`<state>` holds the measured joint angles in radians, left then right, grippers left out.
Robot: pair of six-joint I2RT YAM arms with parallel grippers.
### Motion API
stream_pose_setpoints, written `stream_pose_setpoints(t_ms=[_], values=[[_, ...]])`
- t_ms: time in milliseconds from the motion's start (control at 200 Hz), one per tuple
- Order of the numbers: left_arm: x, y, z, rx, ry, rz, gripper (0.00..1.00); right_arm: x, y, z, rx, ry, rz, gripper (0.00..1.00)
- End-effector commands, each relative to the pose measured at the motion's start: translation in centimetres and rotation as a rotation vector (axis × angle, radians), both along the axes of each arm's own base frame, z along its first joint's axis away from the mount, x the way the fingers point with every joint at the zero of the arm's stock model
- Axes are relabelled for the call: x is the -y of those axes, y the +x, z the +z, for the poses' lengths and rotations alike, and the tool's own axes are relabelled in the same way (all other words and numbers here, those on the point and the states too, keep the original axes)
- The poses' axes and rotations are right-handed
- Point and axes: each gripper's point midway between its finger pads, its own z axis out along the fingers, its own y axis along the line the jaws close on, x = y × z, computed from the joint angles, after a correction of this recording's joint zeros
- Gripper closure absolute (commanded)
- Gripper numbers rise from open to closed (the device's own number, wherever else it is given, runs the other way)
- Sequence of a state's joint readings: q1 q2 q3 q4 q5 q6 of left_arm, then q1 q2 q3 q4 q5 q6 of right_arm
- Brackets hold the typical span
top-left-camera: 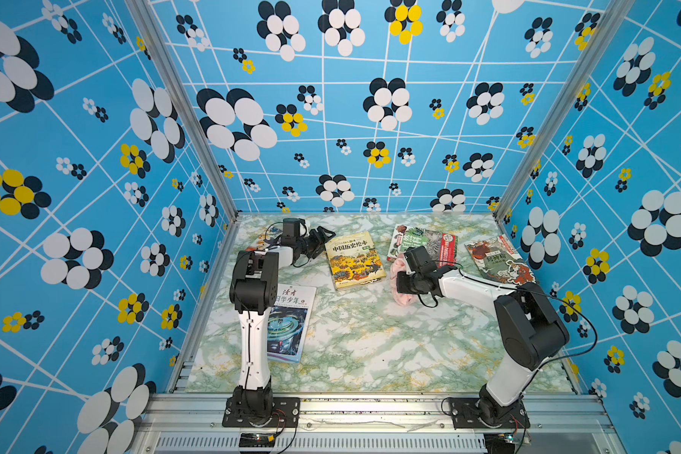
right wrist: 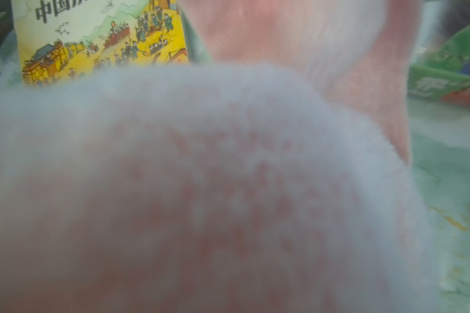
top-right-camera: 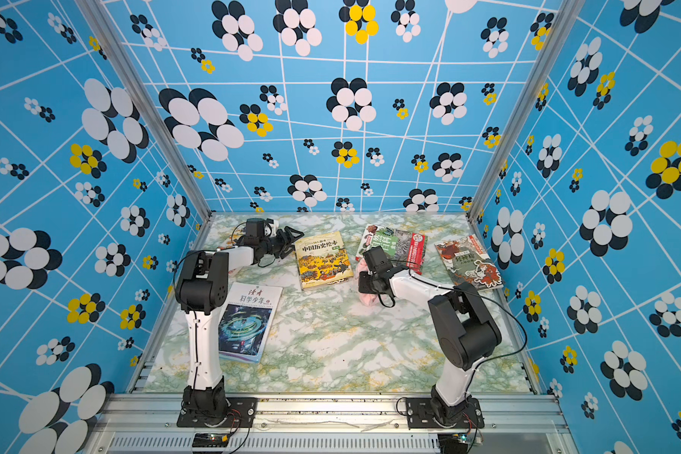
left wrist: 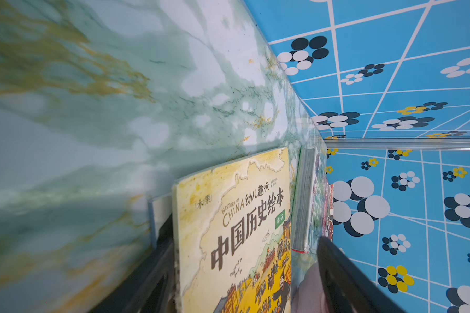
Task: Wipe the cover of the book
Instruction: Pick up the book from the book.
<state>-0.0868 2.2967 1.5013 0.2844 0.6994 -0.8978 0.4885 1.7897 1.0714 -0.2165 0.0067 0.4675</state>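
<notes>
Nearest, beside the left arm [top-left-camera: 252, 346], a blue-covered magazine [top-left-camera: 289, 326] lies flat on the marbled counter [top-left-camera: 370, 346]. Farther in, the right fingers [top-left-camera: 398, 277] point toward the middle of the counter. They are buried in a bunched pink cloth [top-left-camera: 397, 265] and closed down on it, and the cloth's blurred pile almost fills the right wrist view. Just left of the cloth lies the yellow book [top-left-camera: 354, 265], cover up and slightly askew, in the middle of the counter toward the back. Whether cloth and cover touch cannot be told. At the book's far left corner the left fingers [top-left-camera: 324, 239] stand wide apart, and in the left wrist view one dark finger shows on each side of the cover. Beyond the cloth, a green-and-red book [top-left-camera: 423, 239] lies near the counter's back edge. A red-and-brown book [top-left-camera: 500, 261] lies to its right, apart from it.
</notes>
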Motion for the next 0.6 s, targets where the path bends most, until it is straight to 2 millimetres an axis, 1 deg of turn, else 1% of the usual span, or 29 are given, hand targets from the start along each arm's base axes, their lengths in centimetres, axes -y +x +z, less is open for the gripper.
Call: stream_pose_setpoints(t_ms=[0,95,210,285,320,355,400,470,480,505,595], values=[[0.6,-0.1,-1.6,-0.033,0.013,-0.008,0.17,-1.3,1.1,-0.2,0.008,0.039,0.007,1.0],[1.3,-0.4,-1.8,-0.045,0.009,-0.028,0.17,-2.0,1.0,-1.3,-0.019,0.074,0.016,1.0],[3.3,-1.4,-1.6,-0.048,-0.015,-0.091,0.22,-2.8,0.8,-2.2,-0.044,0.118,0.021,1.0],[4.7,-2.4,-1.1,-0.043,-0.045,-0.134,0.31,-3.1,0.6,-2.5,-0.057,0.139,0.023,1.0],[5.3,-2.8,-0.6,-0.034,-0.066,-0.151,0.36,-3.3,0.6,-2.6,-0.058,0.149,0.024,1.0],[5.4,-3.0,-0.1,-0.026,-0.084,-0.156,0.41,-3.2,0.4,-2.6,-0.059,0.154,0.021,1.0],[5.5,-3.1,0.5,-0.015,-0.101,-0.157,0.44,-3.2,0.3,-2.8,-0.062,0.16,0.02,1.0],[5.6,-3.2,1.5,-0.001,-0.114,-0.167,0.55,-3.2,0.0,-2.9,-0.066,0.161,0.02,1.0],[5.6,-3.2,1.6,0.001,-0.115,-0.168,0.59,-3.2,0.0,-2.9,-0.066,0.162,0.02,1.0],[5.7,-3.2,1.8,0.001,-0.117,-0.171,0.64,-3.2,-0.1,-3.0,-0.069,0.161,0.022,1.0],[6.2,-3.5,2.3,0.002,-0.123,-0.191,0.74,-2.9,-0.3,-2.7,-0.064,0.162,0.018,1.0]])
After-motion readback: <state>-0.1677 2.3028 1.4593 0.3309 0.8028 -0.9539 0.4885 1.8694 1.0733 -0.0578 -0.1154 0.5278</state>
